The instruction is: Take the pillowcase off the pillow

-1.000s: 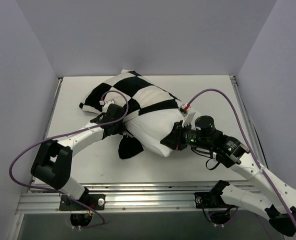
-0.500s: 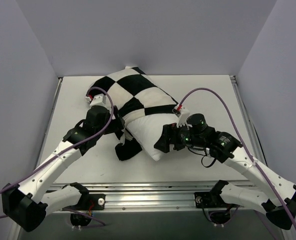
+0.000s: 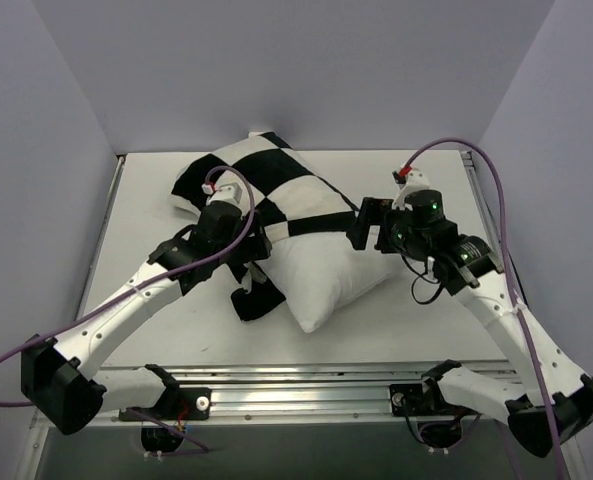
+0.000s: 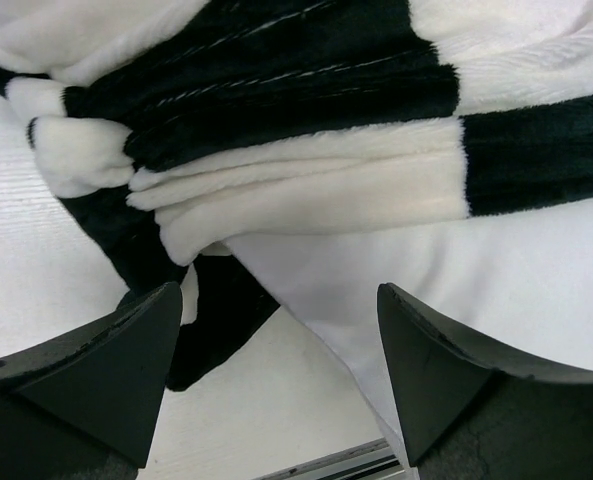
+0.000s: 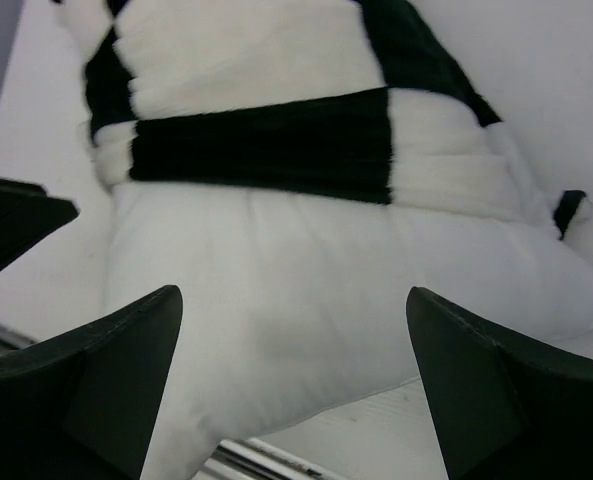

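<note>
Left gripper (image 4: 279, 298) has its two black fingers spread wide, with nothing clamped between them; it hovers over the spot where the rumpled edge of the cover meets the bare cushion. Right gripper (image 5: 294, 292) is likewise spread wide and grips nothing, and it is aimed at the exposed cushion from the opposite side. Item count: two arms, two grippers, one cover, one cushion. One soft plush pillowcase with large black and white checkerboard squares (image 3: 276, 190) covers the far part of the cushion only. Its near edge is bunched into thick folds that run across the cushion between the two grippers. One black flap of it hangs off the near left side and rests on the white table (image 3: 376, 335). One plump plain white rectangular pillow (image 3: 326, 272) lies diagonally at the table centre, with its near end uncovered and pointing toward the arm bases.
</note>
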You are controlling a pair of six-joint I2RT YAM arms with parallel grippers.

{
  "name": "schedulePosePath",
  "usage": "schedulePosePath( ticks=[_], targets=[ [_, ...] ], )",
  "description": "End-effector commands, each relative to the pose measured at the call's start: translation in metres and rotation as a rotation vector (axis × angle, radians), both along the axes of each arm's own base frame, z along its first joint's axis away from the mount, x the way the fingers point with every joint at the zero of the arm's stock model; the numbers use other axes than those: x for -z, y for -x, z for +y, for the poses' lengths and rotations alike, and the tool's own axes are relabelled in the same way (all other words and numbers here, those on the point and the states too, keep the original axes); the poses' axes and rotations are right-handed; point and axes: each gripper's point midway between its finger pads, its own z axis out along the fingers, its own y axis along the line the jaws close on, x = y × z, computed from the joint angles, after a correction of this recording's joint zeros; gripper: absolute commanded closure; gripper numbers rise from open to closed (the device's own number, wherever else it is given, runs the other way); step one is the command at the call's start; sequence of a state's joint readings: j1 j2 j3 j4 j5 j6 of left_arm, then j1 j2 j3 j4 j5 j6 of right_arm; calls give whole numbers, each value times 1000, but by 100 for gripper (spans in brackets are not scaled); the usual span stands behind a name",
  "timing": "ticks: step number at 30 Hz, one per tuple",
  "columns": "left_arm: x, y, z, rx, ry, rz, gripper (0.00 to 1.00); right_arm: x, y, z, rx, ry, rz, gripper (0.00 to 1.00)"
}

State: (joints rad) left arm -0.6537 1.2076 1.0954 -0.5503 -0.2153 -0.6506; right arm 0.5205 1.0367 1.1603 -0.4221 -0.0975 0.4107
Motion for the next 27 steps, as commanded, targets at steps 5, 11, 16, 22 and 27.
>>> schedulePosePath(
  ticks=[5,11,16,22,27],
  targets=[
    [10,-36,-20,-8,-32,-7,13,89,-23,37,-116,-2,174,18],
    [31,-55,25,-114,-94,32,14,76,24,105,-382,-77,163,17],
    [-15,-50,24,-15,-95,-97,12,44,24,100,-385,-93,75,17],
    [-79,-15,-19,253,-204,-337,10,35,-21,32,-86,-83,37,16],
    [-85,31,-93,592,-313,-463,10,55,-35,-4,13,-106,80,16]
  ],
)
